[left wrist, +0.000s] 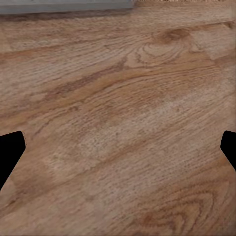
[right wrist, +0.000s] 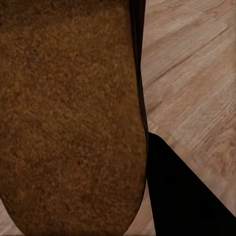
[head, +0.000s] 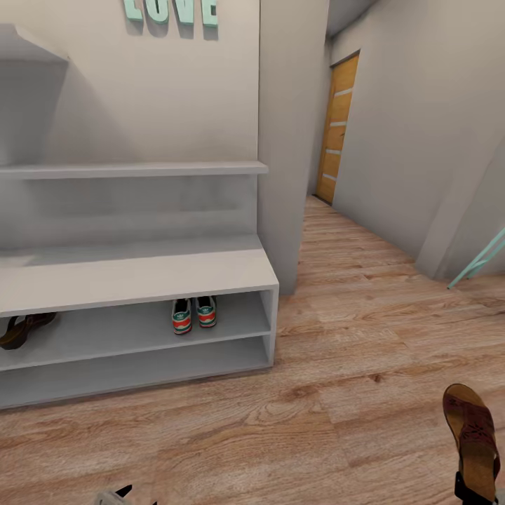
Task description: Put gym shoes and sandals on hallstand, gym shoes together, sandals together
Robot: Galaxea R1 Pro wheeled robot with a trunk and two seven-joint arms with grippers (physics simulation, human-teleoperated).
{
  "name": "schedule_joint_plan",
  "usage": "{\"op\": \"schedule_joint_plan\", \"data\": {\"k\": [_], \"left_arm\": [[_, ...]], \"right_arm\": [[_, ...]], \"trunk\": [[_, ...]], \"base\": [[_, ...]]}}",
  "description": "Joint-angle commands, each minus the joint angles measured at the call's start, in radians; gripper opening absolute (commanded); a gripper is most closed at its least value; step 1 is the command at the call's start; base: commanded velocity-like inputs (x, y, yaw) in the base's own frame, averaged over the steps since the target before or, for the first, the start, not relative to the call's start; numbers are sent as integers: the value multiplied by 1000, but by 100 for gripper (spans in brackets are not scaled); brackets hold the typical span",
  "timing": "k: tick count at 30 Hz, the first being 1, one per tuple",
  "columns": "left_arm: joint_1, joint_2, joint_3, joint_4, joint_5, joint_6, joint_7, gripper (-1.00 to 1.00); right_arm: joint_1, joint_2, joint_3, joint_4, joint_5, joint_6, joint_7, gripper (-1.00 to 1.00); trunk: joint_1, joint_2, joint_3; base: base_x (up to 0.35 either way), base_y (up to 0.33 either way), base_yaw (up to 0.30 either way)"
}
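Note:
The two gym shoes (head: 193, 314) stand side by side on the upper open shelf of the hallstand (head: 140, 277), heels outward. One brown sandal (head: 24, 330) lies on the same shelf at the far left, partly cut off by the picture's edge. The other sandal (head: 473, 438) hangs above the corridor floor (head: 337, 421) at the lower right, with my right gripper (head: 468, 485) shut on its heel end. In the right wrist view the sandal (right wrist: 69, 123) lies against a black finger (right wrist: 182, 196). My left gripper (left wrist: 118, 147) is open over bare planks, low near the hallstand's base (left wrist: 64, 5).
A wall corner (head: 287, 140) juts out right of the hallstand. Beyond it the corridor runs back to an orange door (head: 338, 130). A teal slanted frame (head: 480, 259) leans at the right wall. Mint letters (head: 172, 10) hang above the wall shelf (head: 133, 170).

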Motion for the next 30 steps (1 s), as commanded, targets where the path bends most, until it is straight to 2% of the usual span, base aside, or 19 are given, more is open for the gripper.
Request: {"op": "schedule_joint_plan", "data": {"k": [1, 17, 30], "left_arm": [[-1, -1, 8, 0, -9, -5, -5, 100], [1, 2, 10, -2, -5, -5, -13, 100], [4, 3, 42, -2, -6, -7, -14, 100]], "right_arm": [[-1, 1, 2, 1, -8, -3, 1, -100], [-1, 3, 1, 4, -6, -3, 1, -100], [-1, 3, 1, 4, -6, -3, 1, -100]], "trunk": [[0, 0, -1], [0, 0, -1], [0, 0, -1]], "base": [[0, 24, 0], [-15, 296, 0], [-178, 273, 0]]}}
